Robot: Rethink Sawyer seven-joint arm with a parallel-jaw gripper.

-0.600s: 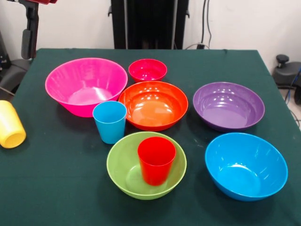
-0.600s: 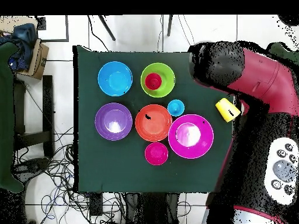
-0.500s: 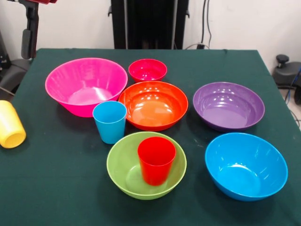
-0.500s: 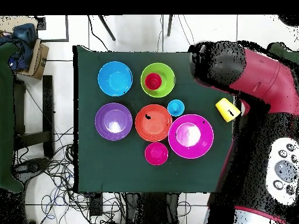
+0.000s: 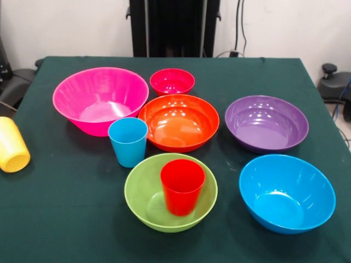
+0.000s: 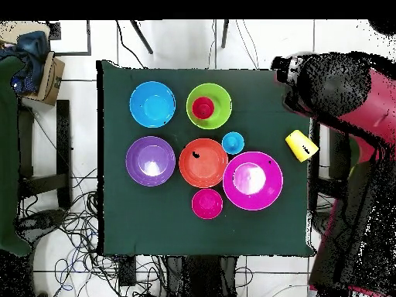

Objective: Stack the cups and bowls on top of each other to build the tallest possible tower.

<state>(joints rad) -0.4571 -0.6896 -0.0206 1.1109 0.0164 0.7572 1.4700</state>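
Hanging off the table's (image 6: 170,224) edge beyond the yellow cup (image 6: 298,145), arm (image 6: 348,93); jaws' state unclear.

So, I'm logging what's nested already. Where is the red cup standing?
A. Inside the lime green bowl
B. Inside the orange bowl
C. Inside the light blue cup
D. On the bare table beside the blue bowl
A: the red cup stands upright inside the lime green bowl, ringed by its rim in the overhead view as well, apart from the light blue cup and the orange bowl.
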